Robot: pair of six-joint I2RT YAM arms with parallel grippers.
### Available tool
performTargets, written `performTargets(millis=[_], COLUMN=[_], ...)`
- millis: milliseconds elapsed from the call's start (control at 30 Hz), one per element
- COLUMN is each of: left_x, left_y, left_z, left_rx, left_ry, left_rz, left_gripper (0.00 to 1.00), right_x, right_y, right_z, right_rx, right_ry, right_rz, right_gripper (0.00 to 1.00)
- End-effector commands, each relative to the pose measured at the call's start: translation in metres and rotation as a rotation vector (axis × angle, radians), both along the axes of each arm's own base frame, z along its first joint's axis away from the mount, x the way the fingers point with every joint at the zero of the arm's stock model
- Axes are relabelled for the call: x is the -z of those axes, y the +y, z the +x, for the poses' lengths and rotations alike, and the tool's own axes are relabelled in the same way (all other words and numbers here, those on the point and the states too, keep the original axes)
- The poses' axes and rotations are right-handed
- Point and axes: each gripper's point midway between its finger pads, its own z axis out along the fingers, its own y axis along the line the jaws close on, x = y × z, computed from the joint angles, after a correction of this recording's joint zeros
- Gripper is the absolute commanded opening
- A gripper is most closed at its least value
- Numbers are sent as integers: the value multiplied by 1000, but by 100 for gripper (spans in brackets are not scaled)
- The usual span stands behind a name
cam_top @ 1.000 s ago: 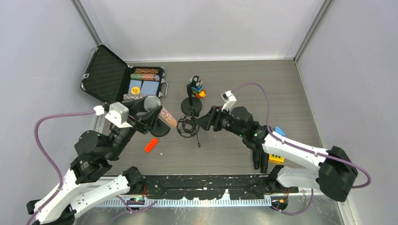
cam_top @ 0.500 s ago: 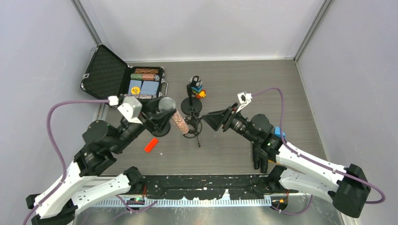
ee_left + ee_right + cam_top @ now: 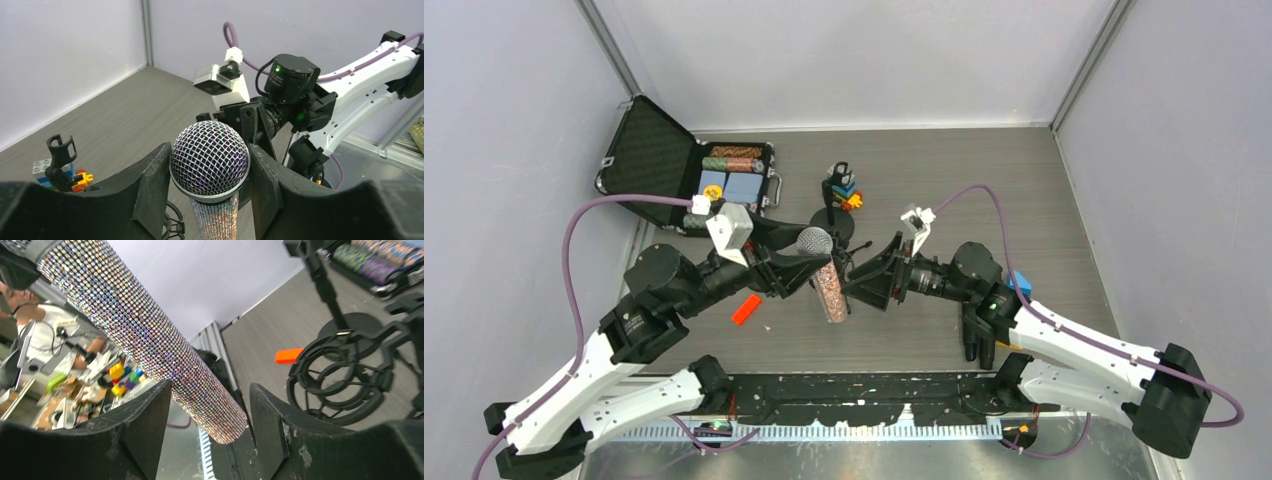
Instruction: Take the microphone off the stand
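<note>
You have the left gripper (image 3: 210, 172) clamped at the mesh head of the microphone (image 3: 825, 275), which hangs tilted in the middle of the top view, free of the stand (image 3: 345, 375) — the right gripper (image 3: 210, 407), jaws apart, brackets its lower end, probably to steady it.

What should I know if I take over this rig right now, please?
Left gripper: shut on the mesh head of the glitter-covered silver microphone, which is held tilted above the grey table.
Right gripper: open, its fingers on either side of the microphone's lower end; I cannot tell whether they touch it.
Black ring-shaped shock-mount stand: empty, just beyond the right fingers.
Done: the microphone is out of the stand.
Left: probably only carrying it clear and setting it down, minding the right gripper close by.
</note>
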Motion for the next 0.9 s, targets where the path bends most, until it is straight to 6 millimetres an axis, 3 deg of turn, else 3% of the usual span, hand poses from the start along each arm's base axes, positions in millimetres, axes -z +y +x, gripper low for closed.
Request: performTargets(millis=[0, 200, 600, 867], left_x=[-23, -24, -14, -15], left_y=[-4, -5, -8, -10], left_z=[-10, -10, -4, -6], left_rx=[60, 63, 49, 63], left_ry=[-40, -46, -33, -42], left_rz=[-83, -96, -71, -96], left_gripper=[0, 0, 0, 0], right_x=[-28, -26, -49, -48], right_y=[13, 23, 24, 36], right_z=[-20, -21, -39, -34], right_rx=[-132, -154, -230, -240], right_ry=[-80, -71, -106, -83], right_rz=[44, 34, 131, 134], right_gripper=[64, 64, 64, 62])
